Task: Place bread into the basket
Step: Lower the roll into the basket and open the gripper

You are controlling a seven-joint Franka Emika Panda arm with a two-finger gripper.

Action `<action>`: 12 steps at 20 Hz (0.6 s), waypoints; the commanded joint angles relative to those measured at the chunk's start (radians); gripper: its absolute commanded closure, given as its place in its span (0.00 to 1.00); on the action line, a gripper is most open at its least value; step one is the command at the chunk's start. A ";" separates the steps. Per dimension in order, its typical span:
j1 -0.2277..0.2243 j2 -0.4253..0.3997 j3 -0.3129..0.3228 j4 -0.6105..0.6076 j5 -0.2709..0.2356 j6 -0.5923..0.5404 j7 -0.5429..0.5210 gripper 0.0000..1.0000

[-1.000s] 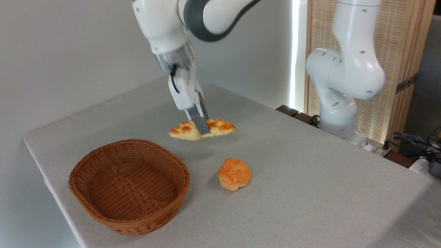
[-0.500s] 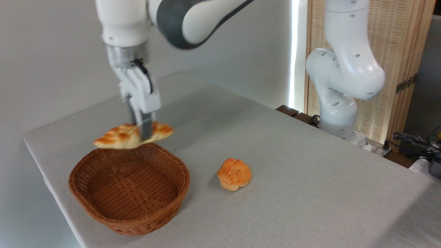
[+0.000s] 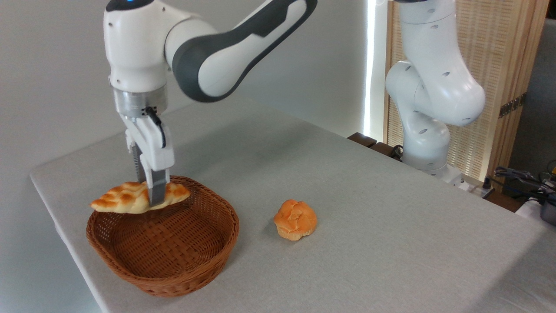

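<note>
Gripper (image 3: 153, 201) clenching the bread (image 3: 138, 197) at its middle, hanging at left of frame just over the back rim of the basket (image 3: 165, 269), pointed ends sticking out both sides.

Basket (image 3: 173, 278) of rough woven wicker; bread (image 3: 126, 198) with glazed, shiny crust; table (image 3: 369, 208) in matt grey cloth; arm (image 3: 226, 56) of glossy smooth plastic
</note>
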 commanded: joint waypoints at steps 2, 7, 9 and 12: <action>0.003 0.030 -0.026 0.000 0.024 0.054 -0.049 0.02; 0.004 0.030 -0.026 0.000 0.024 0.053 -0.044 0.00; 0.004 0.028 -0.027 0.000 0.024 0.053 -0.044 0.00; 0.004 0.028 -0.027 0.000 0.024 0.053 -0.043 0.00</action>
